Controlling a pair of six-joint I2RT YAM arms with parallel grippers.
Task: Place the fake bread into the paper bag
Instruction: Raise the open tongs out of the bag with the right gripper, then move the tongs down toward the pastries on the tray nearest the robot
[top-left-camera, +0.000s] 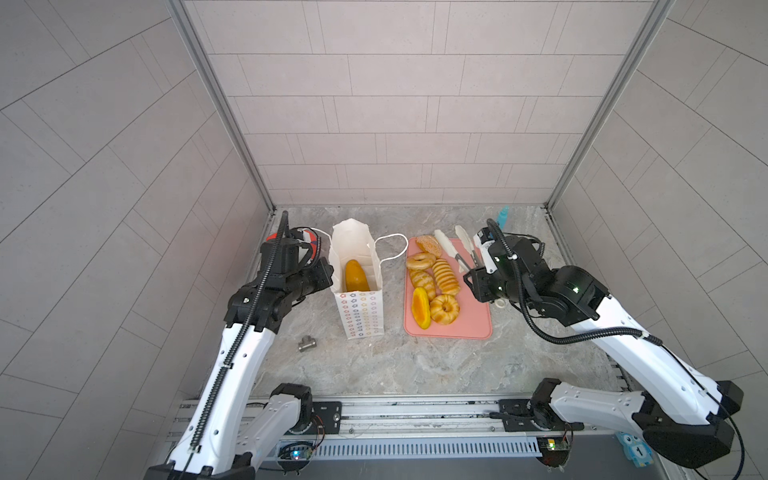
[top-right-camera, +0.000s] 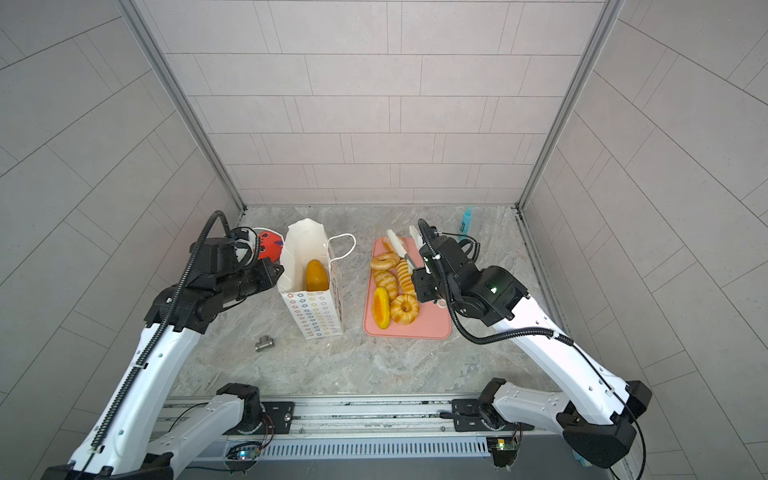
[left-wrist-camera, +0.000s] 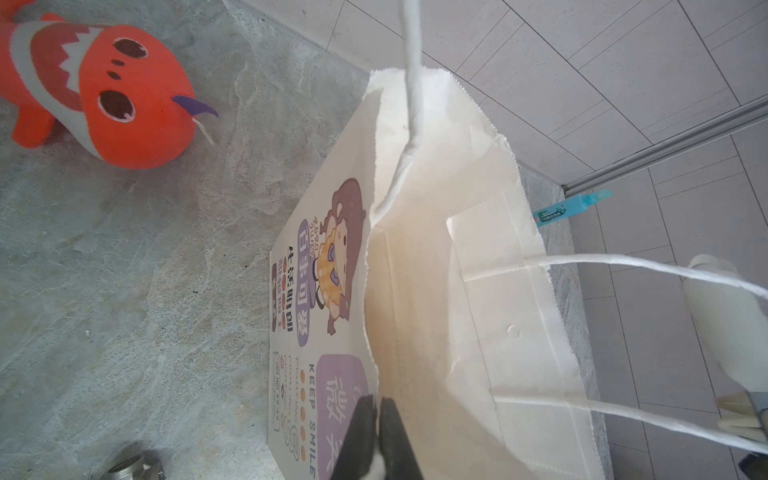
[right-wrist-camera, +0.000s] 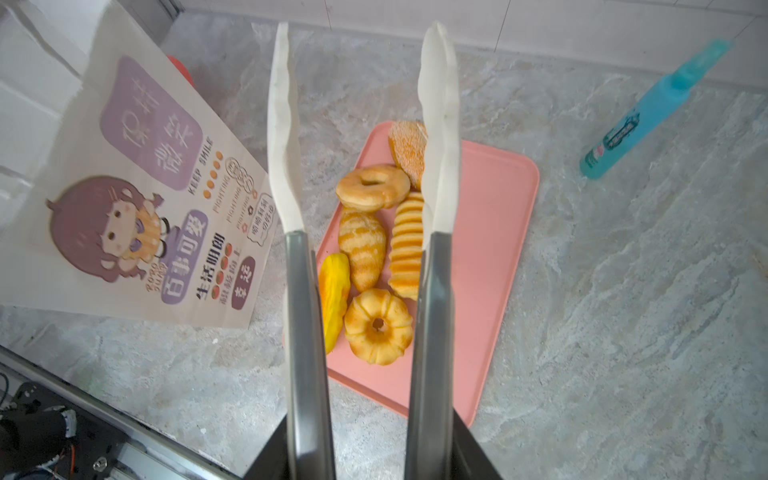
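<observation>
- Tongs (right-wrist-camera: 307, 332), one pair, gripped in my right end effector (right-wrist-camera: 370, 461), tips apart.
- My left end effector (left-wrist-camera: 377, 405) is pinched shut on the paper bag (left-wrist-camera: 436, 291) rim; the bag's print reads "KEEP SMILE".
- One loaf (top-left-camera: 356, 275) stands inside it.
- Six more fake bread (top-left-camera: 446, 276) pieces lie on the pink tray (top-left-camera: 469, 320).

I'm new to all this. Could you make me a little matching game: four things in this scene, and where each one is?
1 long loaf
2 ridged ring donut
3 tongs
4 blue tube

A on the pink tray
B held by the right end effector
C inside the paper bag
D lying near the back wall

Pairs: 1-C, 2-A, 3-B, 4-D
</observation>
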